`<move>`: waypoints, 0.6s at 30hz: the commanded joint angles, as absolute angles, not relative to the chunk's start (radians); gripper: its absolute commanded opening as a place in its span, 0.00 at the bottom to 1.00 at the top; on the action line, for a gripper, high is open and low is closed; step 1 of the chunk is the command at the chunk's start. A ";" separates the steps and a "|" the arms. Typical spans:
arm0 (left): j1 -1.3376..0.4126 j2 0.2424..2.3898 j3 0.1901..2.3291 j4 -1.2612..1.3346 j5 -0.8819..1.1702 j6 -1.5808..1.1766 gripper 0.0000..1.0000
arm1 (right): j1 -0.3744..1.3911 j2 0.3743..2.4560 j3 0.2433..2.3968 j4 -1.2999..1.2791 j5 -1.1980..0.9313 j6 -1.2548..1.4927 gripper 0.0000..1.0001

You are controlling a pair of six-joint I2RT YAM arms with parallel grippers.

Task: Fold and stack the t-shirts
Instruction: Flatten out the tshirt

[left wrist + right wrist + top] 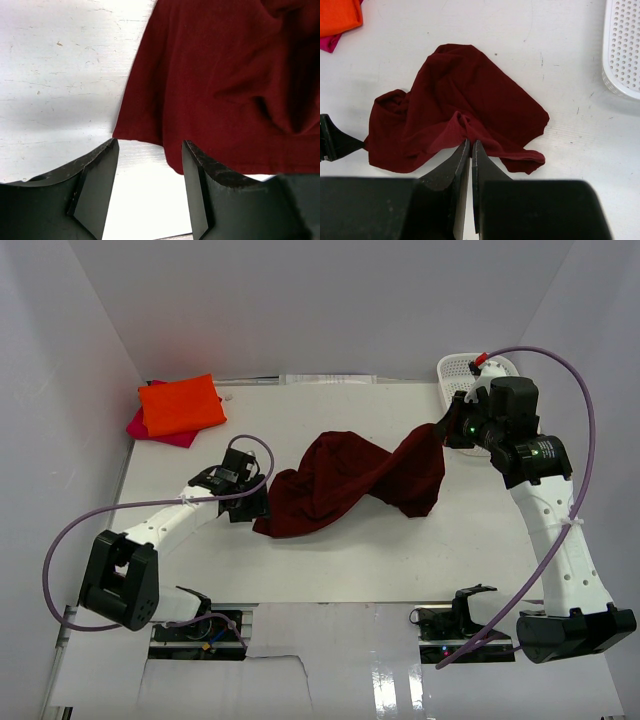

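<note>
a: legend entry: lettering, labels, brands, numbers or signs legible in the top and the two wrist views?
b: none can be read in any of the three views.
</note>
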State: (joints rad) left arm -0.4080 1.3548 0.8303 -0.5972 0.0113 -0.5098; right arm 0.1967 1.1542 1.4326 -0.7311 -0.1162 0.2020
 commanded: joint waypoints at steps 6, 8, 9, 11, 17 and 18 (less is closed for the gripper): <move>-0.390 1.380 0.811 -0.572 0.084 -0.511 0.60 | 0.193 1.150 1.454 -0.699 -0.124 0.198 0.08; -0.387 1.413 0.811 -0.574 0.097 -0.509 0.58 | 0.193 1.152 1.456 -0.699 -0.123 0.198 0.08; -0.385 1.416 0.811 -0.574 0.098 -0.511 0.56 | 0.193 1.152 1.456 -0.699 -0.121 0.196 0.08; -0.380 1.416 0.811 -0.575 0.095 -0.511 0.56 | 0.193 1.152 1.454 -0.701 -0.121 0.198 0.08; -0.362 1.417 0.802 -0.580 0.087 -0.522 0.57 | 0.193 1.152 1.447 -0.696 -0.123 0.196 0.08; -0.359 1.419 0.801 -0.581 0.081 -0.525 0.57 | 0.193 1.152 1.447 -0.698 -0.124 0.196 0.08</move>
